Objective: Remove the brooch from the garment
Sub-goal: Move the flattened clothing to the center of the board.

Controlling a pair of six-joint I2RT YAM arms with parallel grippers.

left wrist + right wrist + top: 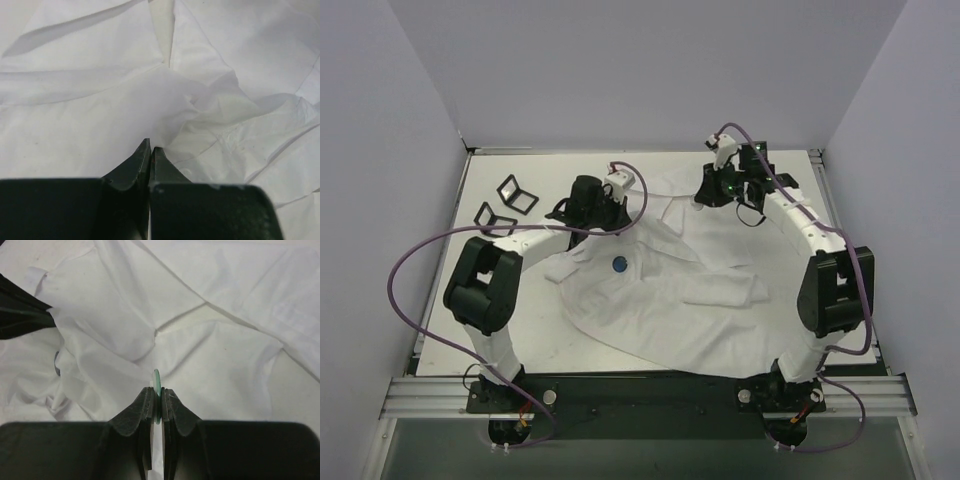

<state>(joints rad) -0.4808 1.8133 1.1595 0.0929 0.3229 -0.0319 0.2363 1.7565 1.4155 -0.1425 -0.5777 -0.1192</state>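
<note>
The left fingers (136, 167) are clenched, tips pinching a fold of the large white thin-fabric shirt (660, 310) spread on the counter (540, 335), holding the fold up. The small round blue brooch (618, 265) sits on the shirt between the arms. The right fingers (175, 412) grasp a thin green disc (157, 380) edge-on; I cannot tell its purpose.

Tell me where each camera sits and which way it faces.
Top external: above and behind the robot, looking down on garment and both arms.
Left wrist: on the left gripper, facing the garment; shut fingers show.
Right wrist: on the right gripper, facing the garment; fingers pinch a thin green disc.
Shared: all three see the garment.
</note>
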